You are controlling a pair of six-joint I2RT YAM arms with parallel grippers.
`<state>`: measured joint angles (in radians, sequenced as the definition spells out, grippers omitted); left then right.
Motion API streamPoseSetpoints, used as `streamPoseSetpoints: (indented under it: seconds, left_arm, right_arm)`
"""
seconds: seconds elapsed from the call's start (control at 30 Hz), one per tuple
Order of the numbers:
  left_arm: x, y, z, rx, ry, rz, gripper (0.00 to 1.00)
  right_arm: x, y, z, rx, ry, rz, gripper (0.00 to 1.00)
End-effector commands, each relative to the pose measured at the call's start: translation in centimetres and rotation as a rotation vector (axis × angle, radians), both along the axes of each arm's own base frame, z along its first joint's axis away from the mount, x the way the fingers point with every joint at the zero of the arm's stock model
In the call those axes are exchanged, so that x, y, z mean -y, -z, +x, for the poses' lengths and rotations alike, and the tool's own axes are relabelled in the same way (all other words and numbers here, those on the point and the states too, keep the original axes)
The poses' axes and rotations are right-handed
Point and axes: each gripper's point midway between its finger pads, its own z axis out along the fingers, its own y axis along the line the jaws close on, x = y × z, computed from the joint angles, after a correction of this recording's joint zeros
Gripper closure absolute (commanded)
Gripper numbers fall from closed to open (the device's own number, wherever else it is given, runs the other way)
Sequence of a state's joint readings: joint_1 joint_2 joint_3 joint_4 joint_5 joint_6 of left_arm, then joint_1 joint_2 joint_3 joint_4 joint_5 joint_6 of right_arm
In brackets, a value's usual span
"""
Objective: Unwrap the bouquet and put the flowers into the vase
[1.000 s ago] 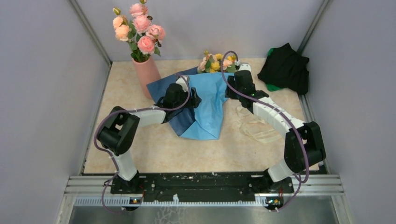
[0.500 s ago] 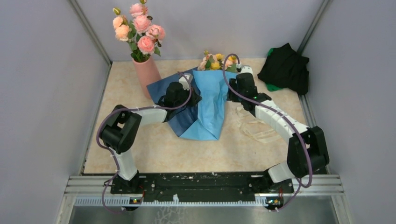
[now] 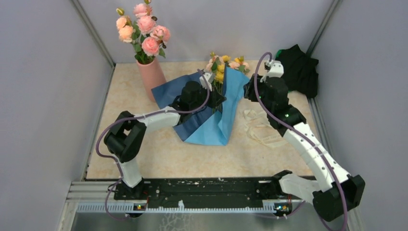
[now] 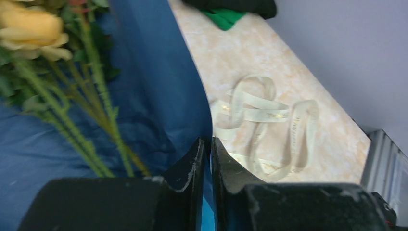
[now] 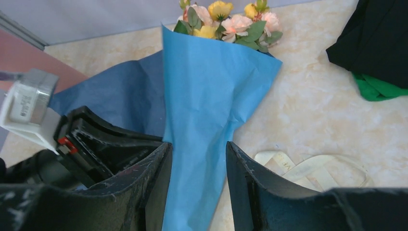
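Observation:
The bouquet's blue paper (image 3: 211,122) lies partly unfolded mid-table. One flap (image 5: 207,82) stands raised. My left gripper (image 3: 214,98) is shut on that flap's edge (image 4: 192,96), the jaws (image 4: 208,147) pinching the sheet. Behind the flap, the flowers' green stems (image 4: 82,120) and a yellow bloom (image 4: 29,26) lie on dark blue paper. The blooms (image 3: 225,63) poke out at the far end. My right gripper (image 3: 249,92) hangs open just right of the flap, and the paper shows past its gap (image 5: 197,149). The salmon-pink vase (image 3: 151,77) stands at back left.
Larger pink roses (image 3: 143,29) fill the vase. The untied cream ribbon (image 3: 257,127) lies loose on the table right of the paper, also visible as ribbon (image 4: 264,125). A black cloth heap (image 3: 296,70) with a green bit sits in the back right corner. Grey walls enclose three sides.
My left gripper has closed on the paper's edge and lifted the flap up and to the right, baring the stems. The right arm has drawn back to the right, off the bouquet.

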<state>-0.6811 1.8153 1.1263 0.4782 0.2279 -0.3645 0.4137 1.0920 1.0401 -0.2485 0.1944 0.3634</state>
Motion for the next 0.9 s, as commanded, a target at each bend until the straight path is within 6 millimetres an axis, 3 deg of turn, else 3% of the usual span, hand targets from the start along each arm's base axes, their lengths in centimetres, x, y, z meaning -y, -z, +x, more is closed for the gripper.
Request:
streamPoseSetpoints:
  seconds: [0.0, 0.13, 0.37, 0.5, 0.57, 0.7, 0.87]
  left_arm:
    - [3.9, -0.8, -1.8, 0.025, 0.083, -0.009, 0.84]
    - [7.5, -0.9, -3.7, 0.035, 0.154, 0.000, 0.83]
    - [11.4, 2.2, -6.8, -0.021, 0.259, -0.009, 0.70]
    - [12.6, 3.8, -7.9, -0.049, 0.296, -0.016, 0.40]
    - [12.7, 3.8, -8.0, -0.044, 0.299, -0.013, 0.28]
    - [11.5, 2.4, -7.6, 0.024, 0.265, 0.018, 0.26]
    - [7.9, 0.7, -6.6, 0.126, 0.142, 0.082, 0.25]
  right_arm:
    - [1.4, -1.9, -1.3, 0.046, 0.039, 0.014, 0.55]
    - [2.7, -3.4, -2.2, 0.079, 0.078, 0.003, 0.55]
    - [4.0, -5.7, -3.7, 0.148, 0.109, 0.018, 0.55]
    - [4.2, -5.8, -3.8, 0.150, 0.118, 0.014, 0.57]
    - [4.2, -5.4, -3.6, 0.147, 0.121, 0.011, 0.58]
    - [4.3, -4.8, -3.3, 0.140, 0.130, 0.007, 0.58]
    - [4.0, -2.6, -1.9, 0.099, 0.144, -0.019, 0.58]
